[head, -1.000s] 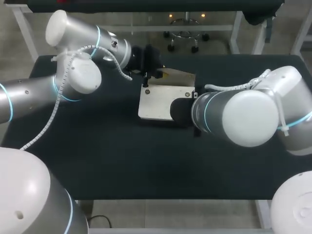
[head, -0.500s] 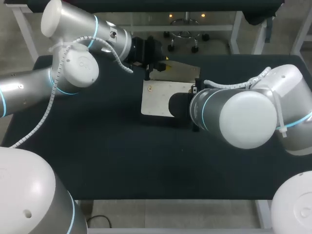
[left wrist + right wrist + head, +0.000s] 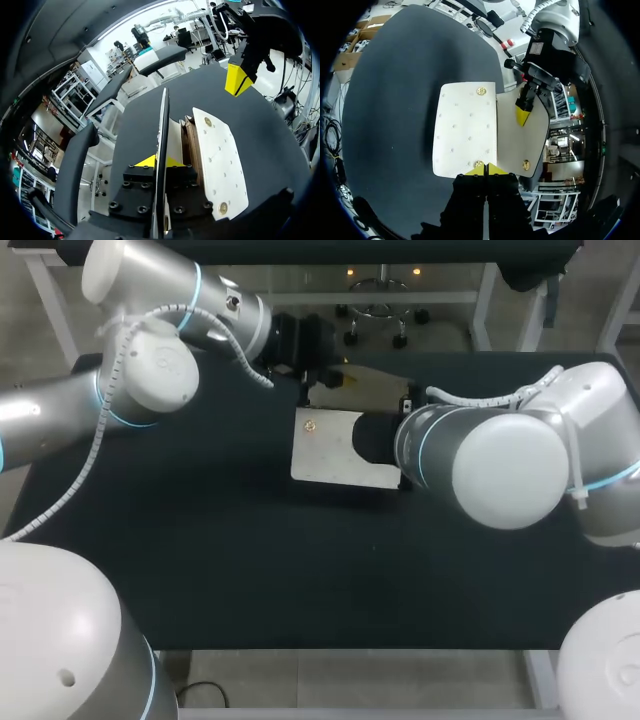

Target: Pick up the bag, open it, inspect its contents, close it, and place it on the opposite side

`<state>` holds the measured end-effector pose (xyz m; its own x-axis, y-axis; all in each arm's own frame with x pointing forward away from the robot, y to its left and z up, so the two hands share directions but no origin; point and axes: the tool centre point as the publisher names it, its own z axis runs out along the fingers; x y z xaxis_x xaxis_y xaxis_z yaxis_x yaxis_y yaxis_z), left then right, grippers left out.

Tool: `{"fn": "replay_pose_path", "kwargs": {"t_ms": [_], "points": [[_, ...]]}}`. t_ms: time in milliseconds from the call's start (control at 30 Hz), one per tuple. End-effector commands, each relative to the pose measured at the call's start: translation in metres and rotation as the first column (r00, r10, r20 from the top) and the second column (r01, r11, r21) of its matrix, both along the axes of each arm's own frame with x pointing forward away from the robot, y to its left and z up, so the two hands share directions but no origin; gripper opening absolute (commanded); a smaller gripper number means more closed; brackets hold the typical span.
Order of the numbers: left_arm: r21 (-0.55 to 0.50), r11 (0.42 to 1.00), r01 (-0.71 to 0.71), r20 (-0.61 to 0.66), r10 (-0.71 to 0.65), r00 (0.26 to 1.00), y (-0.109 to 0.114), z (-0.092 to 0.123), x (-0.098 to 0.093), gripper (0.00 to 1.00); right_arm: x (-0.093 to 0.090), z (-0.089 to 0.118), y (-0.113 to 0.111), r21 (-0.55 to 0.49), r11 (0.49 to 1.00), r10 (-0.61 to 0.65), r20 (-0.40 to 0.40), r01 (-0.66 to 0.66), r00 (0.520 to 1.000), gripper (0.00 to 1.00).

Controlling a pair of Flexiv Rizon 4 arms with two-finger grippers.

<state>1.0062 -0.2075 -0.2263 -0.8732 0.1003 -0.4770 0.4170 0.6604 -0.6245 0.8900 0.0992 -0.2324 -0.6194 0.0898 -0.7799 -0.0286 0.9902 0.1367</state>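
White bag (image 3: 325, 445) near the desk's (image 3: 250, 560) far edge, flap (image 3: 365, 390) pinched by left gripper (image 3: 159, 161), body clamped by right gripper (image 3: 486, 170).

Bag (image 3: 330, 445) is showing a smooth, matt, cream, leather-like skin, finely dimpled; its studs (image 3: 310, 426) are gleaming like polished brass. Table (image 3: 250, 560) is wearing a matt dark cover. Left arm (image 3: 150, 380) and right arm (image 3: 500, 465) are shining in glossy shells.
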Motion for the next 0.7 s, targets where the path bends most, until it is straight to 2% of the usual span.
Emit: {"fn": "replay_pose_path", "kwargs": {"t_ms": [33,433,700], "points": [[-0.009,1.000,0.000,0.002,0.000,1.000,0.002,-0.002,-0.006,0.00,0.015,-0.011,0.004,0.022,0.999,-0.041,0.364,0.036,0.931,0.00],[-0.018,1.000,-0.004,-0.003,0.004,1.000,0.007,0.000,-0.015,0.00,0.047,-0.025,0.012,-0.006,1.000,-0.026,0.310,0.029,0.950,0.00],[-0.020,1.000,-0.006,-0.004,0.006,1.000,0.008,0.000,-0.018,0.00,0.062,-0.026,0.012,-0.023,0.999,-0.025,0.286,0.032,0.958,0.00]]}}
